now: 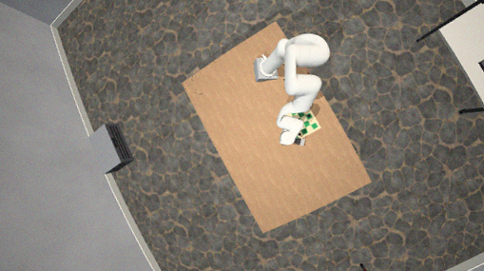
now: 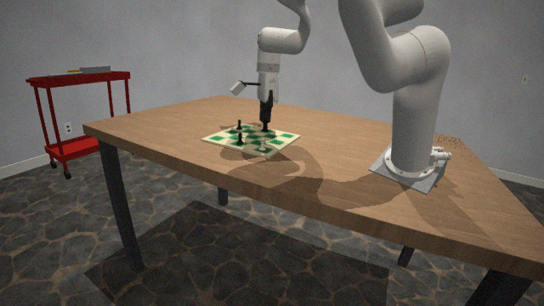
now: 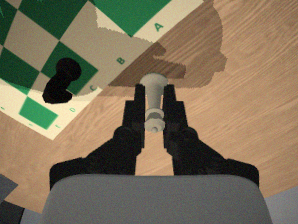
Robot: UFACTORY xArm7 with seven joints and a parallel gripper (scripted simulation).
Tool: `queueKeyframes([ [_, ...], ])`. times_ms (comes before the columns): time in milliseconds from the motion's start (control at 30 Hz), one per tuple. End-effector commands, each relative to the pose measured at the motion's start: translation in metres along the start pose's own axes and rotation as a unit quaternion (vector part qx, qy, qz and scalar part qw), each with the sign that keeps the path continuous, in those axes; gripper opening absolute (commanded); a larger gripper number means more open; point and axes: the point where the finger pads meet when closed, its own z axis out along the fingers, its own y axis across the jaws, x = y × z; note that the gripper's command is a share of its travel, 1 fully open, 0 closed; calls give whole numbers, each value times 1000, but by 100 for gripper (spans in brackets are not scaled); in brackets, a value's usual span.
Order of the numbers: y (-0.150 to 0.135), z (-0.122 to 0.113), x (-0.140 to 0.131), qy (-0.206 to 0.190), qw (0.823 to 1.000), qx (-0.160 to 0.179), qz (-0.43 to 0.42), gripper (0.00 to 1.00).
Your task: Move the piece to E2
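The green and cream chessboard [image 2: 251, 139] lies on the wooden table; it also shows in the wrist view [image 3: 80, 23] at the upper left. My gripper [image 3: 154, 98] is shut on a pale chess piece [image 3: 153, 99]. It holds the piece over the bare wood just off the board's lettered edge. In the exterior view the gripper [image 2: 265, 124] points straight down at the board's far side. A black piece [image 3: 63, 79] stands on the board near that edge. Two black pieces [image 2: 239, 124] [image 2: 240, 138] and a white piece [image 2: 263, 145] stand upright on the board.
The arm's base [image 2: 410, 167] is bolted to the table at the right of the board. A red cart [image 2: 78, 115] stands on the floor to the left, off the table. The arm's shadow falls across the board's near edge.
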Motion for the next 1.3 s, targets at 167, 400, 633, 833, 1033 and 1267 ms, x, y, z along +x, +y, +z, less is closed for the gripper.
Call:
queueKeyframes([
  [167, 2, -2, 0, 0, 1000, -2, 0, 0],
  [400, 2, -2, 0, 0, 1000, -2, 0, 0],
  [633, 2, -2, 0, 0, 1000, -2, 0, 17],
  [833, 2, -2, 0, 0, 1000, -2, 0, 25],
  [1033, 2, -2, 0, 0, 1000, -2, 0, 42],
  [1267, 2, -2, 0, 0, 1000, -2, 0, 42],
])
